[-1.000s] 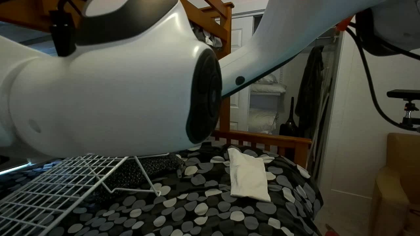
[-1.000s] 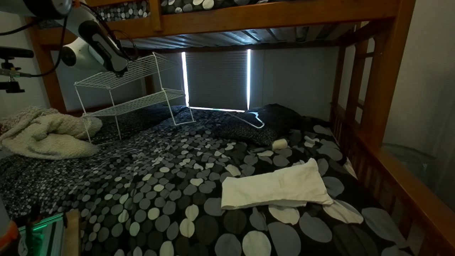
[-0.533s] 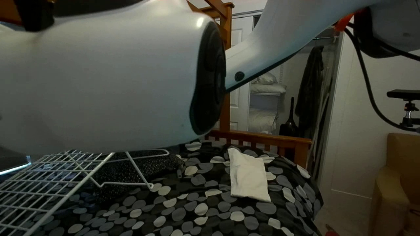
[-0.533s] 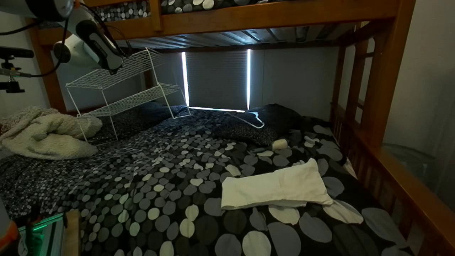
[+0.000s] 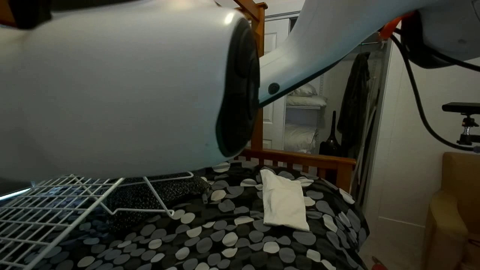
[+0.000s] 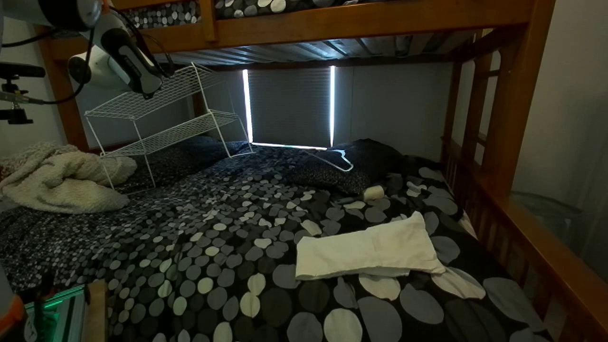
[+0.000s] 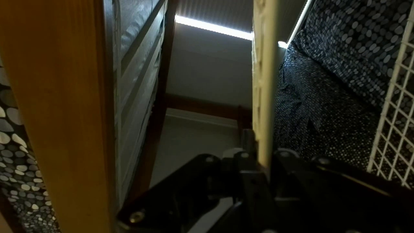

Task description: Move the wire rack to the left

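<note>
The bunk bed (image 6: 370, 21) and dotted bedding (image 6: 237, 273) show a bedroom.

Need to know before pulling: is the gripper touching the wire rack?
Touching. The wrist view shows the gripper closed on the wire rack, its jaws pinching one edge.

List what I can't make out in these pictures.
Wire rack: in an exterior view, cut off by the left edge and partly covered by the robot arm.
Hand: in the wrist view, the bottom edge cuts it off; its dark parts blend together.
Red thing: in an exterior view, the bottom edge leaves too little to name.
</note>
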